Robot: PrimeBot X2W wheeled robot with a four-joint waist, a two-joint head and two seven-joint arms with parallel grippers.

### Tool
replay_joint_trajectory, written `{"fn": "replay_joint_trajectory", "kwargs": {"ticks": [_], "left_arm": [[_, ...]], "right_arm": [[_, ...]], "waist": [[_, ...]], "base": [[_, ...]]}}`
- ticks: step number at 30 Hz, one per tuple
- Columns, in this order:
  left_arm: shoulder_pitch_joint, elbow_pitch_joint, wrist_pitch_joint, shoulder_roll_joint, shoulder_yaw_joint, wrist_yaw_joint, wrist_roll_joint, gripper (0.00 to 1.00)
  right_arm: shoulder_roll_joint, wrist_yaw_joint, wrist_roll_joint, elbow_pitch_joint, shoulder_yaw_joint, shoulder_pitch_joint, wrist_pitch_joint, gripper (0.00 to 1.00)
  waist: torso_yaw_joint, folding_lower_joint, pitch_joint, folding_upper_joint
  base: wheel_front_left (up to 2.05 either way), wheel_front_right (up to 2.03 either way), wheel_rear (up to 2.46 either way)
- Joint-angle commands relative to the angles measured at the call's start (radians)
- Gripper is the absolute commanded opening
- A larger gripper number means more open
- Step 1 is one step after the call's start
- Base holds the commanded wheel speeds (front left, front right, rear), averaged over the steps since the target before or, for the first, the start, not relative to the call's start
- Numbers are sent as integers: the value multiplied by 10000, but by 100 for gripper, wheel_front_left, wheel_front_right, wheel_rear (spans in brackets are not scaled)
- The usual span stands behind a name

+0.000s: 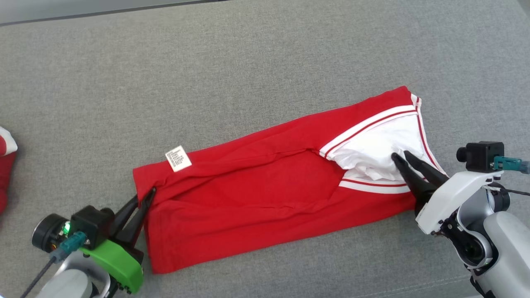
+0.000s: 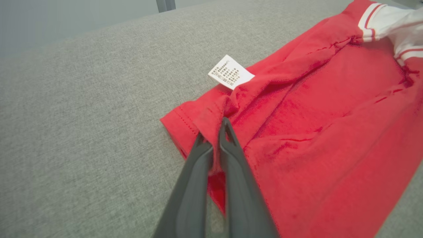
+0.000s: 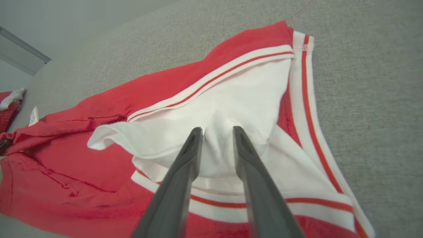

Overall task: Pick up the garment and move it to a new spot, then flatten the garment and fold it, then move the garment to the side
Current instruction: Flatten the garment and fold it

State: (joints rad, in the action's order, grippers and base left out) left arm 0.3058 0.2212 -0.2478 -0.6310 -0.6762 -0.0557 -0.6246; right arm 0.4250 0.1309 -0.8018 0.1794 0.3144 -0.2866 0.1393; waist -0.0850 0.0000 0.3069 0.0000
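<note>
Grey upholstered surface (image 1: 248, 62), red garment (image 1: 256, 194) mid-surface, long sides already folded into a narrow band; I judge the cross fold and the move aside remain. Left gripper (image 1: 145, 193) reaches in from near left, clenched on the hem corner. Right gripper (image 1: 400, 154) slants in from near right, fingers parted about a white pucker, grip I cannot tell.

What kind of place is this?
Probably a garment-folding test bench: a broad grey fabric-covered surface, one red garment spread on it, and another red-and-white piece at its left edge.
</note>
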Motion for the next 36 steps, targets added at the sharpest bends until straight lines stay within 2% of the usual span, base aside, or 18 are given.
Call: {"fn": "replay_joint_trajectory", "kwargs": {"ticks": [1, 2, 6, 9, 13, 18, 21, 29, 32, 36], "left_arm": [[-273, 210, -82, -9, -127, -11, 245, 90], [-334, 314, -104, 11, -148, -7, 288, 100], [-604, 478, -134, 32, -54, 194, 364, 100], [-972, 156, -190, 128, 549, 630, 350, 100], [-1854, -999, -168, 580, 2013, 1240, 669, 100], [-2959, -2387, -169, 1706, 4015, 1714, 1415, 100], [-3529, -2783, -158, 2487, 4890, 1643, 1924, 100], [-4363, -2785, -160, 4368, 6416, 950, 2968, 100], [-4344, -2616, -161, 4941, 6723, 550, 3334, 100], [-3975, -2278, -161, 5380, 6999, 45, 3651, 100]], "right_arm": [[37, -4, 102, 164, 77, 124, -31, 100], [32, -4, 135, 250, 100, 104, -96, 100], [63, -4, 158, 408, 131, 62, -275, 100], [147, -4, 170, 430, 16, 146, -521, 100], [303, -4, 354, 346, -294, 427, -788, 100], [300, -4, 562, 266, -964, 952, -1135, 100], [205, -4, 851, 356, -1380, 1188, -1408, 100], [-415, -4, 1582, 1220, -1972, 1069, -1681, 100], [-573, -4, 1760, 1690, -1986, 670, -1573, 100], [-708, -4, 1930, 2387, -1825, -17, -1309, 100]], "waist": [[-35, 0, -12, 0], [-57, 0, -25, 0], [-155, 0, -109, 0], [-237, 0, -250, 0], [-231, 0, -501, 0], [-78, 0, -884, 0], [48, 0, -1087, 0], [313, 0, -1514, 0], [488, 0, -1463, 0], [730, 0, -1246, 0]], "base": [[0, 0, 0], [0, 0, 0], [0, 0, 0], [0, 0, 0], [0, 0, 0], [0, 0, 0], [0, 0, 0], [0, 0, 0], [0, 0, 0], [0, 0, 0]]}}
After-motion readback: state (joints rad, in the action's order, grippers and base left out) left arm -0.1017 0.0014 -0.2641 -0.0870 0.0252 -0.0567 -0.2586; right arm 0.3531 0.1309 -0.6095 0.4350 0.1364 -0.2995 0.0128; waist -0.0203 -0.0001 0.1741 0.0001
